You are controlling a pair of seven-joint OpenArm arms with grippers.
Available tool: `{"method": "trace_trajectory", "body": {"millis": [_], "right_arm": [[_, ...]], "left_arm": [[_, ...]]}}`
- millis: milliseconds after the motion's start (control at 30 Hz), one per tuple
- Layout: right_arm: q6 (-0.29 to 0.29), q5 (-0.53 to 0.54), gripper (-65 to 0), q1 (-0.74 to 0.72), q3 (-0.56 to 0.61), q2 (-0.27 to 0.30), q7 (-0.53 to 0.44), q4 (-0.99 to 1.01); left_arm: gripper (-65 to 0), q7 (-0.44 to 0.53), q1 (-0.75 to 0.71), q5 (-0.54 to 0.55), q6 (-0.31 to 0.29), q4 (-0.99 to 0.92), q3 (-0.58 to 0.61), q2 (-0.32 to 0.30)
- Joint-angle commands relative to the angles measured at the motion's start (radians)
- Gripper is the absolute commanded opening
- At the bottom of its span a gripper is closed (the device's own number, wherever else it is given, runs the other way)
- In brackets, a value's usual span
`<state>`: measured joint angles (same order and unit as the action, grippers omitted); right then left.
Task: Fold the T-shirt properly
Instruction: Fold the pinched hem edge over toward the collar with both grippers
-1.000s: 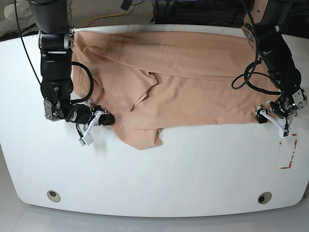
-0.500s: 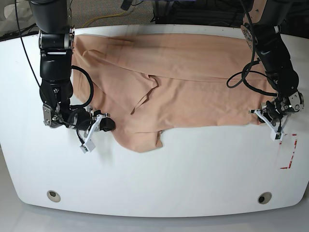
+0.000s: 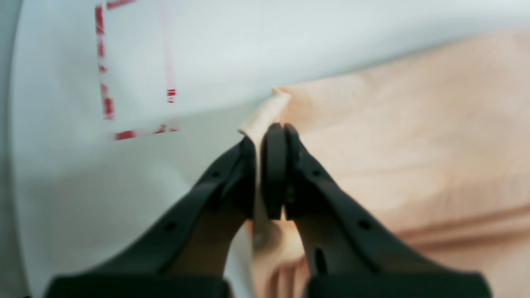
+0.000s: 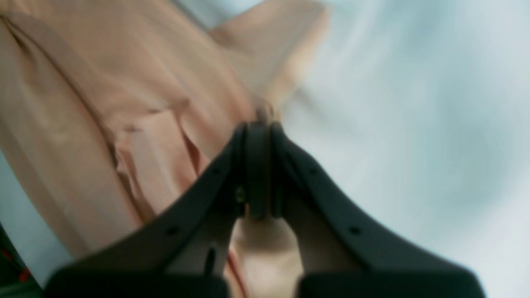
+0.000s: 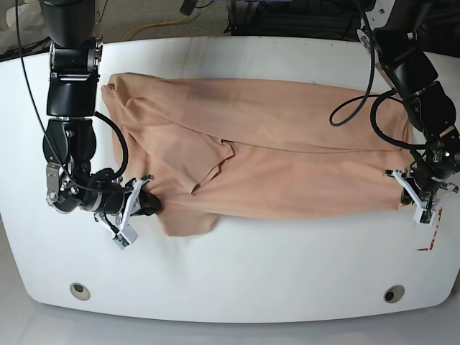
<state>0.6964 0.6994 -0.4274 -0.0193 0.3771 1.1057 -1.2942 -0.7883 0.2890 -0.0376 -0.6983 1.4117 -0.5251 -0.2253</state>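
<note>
Peach T-shirt point(image 5: 273, 151) spread lengthwise, rumpled, on table.

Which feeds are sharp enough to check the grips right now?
Base view: sharp, evenly lit, T-shirt clear. Left wrist view: soft, but left gripper visibly pinches a cloth corner. Right wrist view: heavily blurred, right gripper shut at the fabric edge.
</note>
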Motion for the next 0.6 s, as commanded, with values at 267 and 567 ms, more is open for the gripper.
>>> {"method": "trace_trajectory", "body": {"millis": [267,567], "right_arm": [[0.002,0.016,-65.0,0.124,-0.184,0.013,0.121,-0.287],[0.002,0.016,-65.0,0.37,-0.19,0.004,0.127,-0.491]], "left_arm": [[-65.0,0.017,-0.13,0.006,0.0,0.185,-0.003,-0.016],[-65.0,0.017,-0.262,0.006,0.0,0.249,-0.003,-0.016]]}}
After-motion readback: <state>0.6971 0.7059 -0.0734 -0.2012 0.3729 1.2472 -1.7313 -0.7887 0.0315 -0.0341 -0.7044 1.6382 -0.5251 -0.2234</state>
